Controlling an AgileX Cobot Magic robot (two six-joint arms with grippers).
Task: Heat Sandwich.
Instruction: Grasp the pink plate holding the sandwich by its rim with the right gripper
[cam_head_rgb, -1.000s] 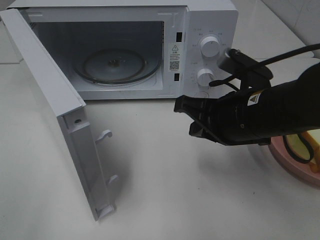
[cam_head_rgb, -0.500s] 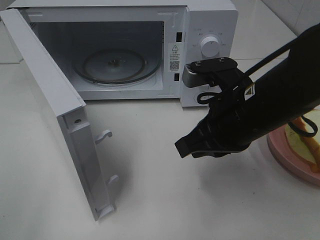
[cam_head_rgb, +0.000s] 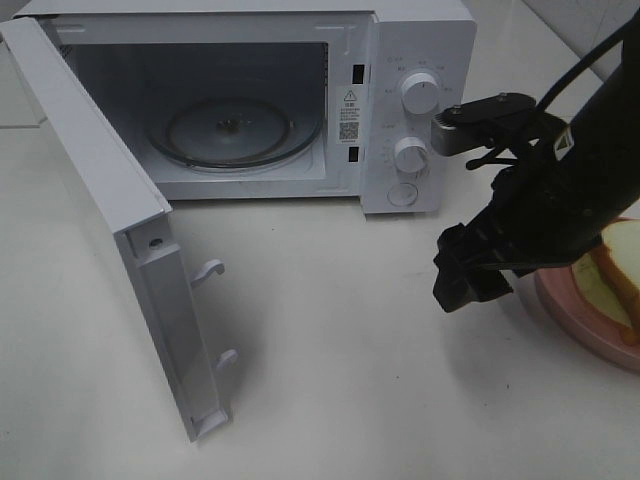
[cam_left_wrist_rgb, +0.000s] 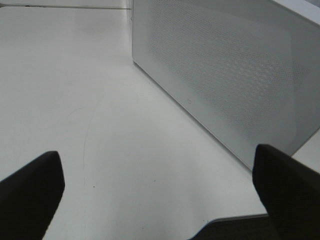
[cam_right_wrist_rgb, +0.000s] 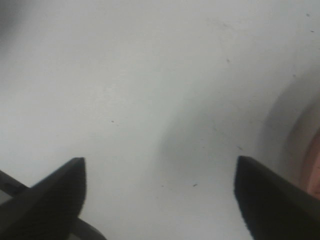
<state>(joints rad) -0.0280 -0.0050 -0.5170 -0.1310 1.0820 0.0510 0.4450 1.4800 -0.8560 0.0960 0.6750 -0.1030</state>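
Observation:
The sandwich, white bread with an orange-brown crust, lies on a round pink plate at the right edge of the exterior view, partly hidden by my right arm. The white microwave stands at the back with its door swung wide open and its glass turntable bare. My right gripper hangs open and empty above the table, just left of the plate; in the right wrist view its fingertips are wide apart with the plate rim beside them. My left gripper is open and empty beside the microwave's open door.
The open door juts toward the front left of the white tabletop. The microwave's two knobs face forward on its right panel, close behind my right arm.
My right arm has swung right and back from in front of the microwave toward the plate, its gripper now pointing down. More of the sandwich shows. The microwave is unchanged.

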